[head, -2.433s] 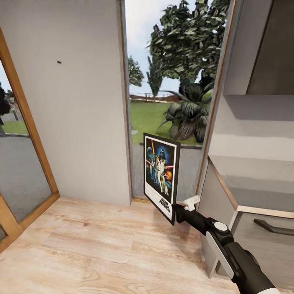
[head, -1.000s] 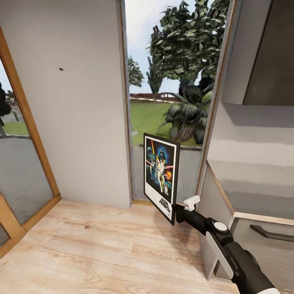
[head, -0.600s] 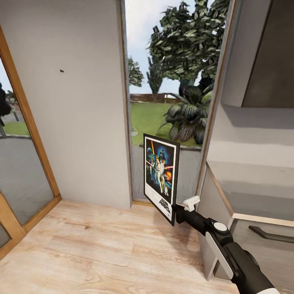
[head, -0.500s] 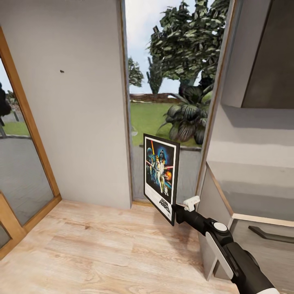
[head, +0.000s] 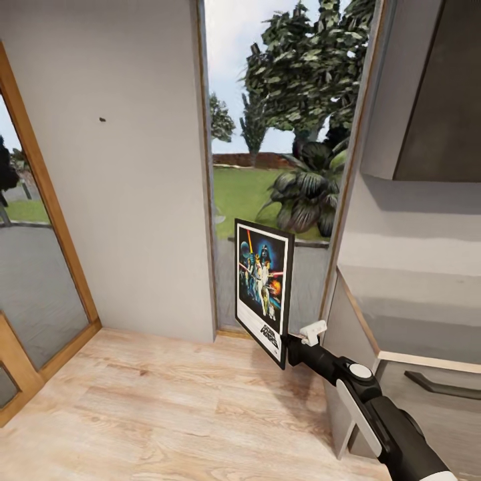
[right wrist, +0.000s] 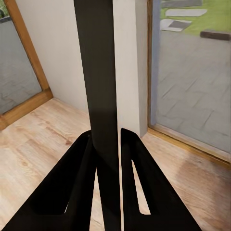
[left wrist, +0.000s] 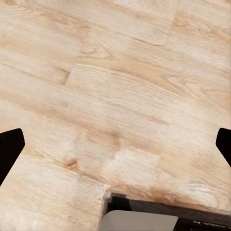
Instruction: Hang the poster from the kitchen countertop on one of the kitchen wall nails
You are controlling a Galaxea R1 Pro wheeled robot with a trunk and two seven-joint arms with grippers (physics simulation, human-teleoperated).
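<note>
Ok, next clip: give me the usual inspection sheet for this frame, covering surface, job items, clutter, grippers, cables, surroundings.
Surface: light wood plank floor; pale-edged counter at right, its top plainly visible.
Job's things: poster held upright off the floor, artwork facing the head camera; wall nail bare on the pale grey wall, up and to the left of the poster.
Clutter: nothing seen.
Grippers: right gripper shut on the poster's edge; left gripper open, empty, over the floor.
Cables: nothing seen.
Surroundings: wood-framed glass door at left, tall window onto a garden, grey cabinet with handle.
</note>
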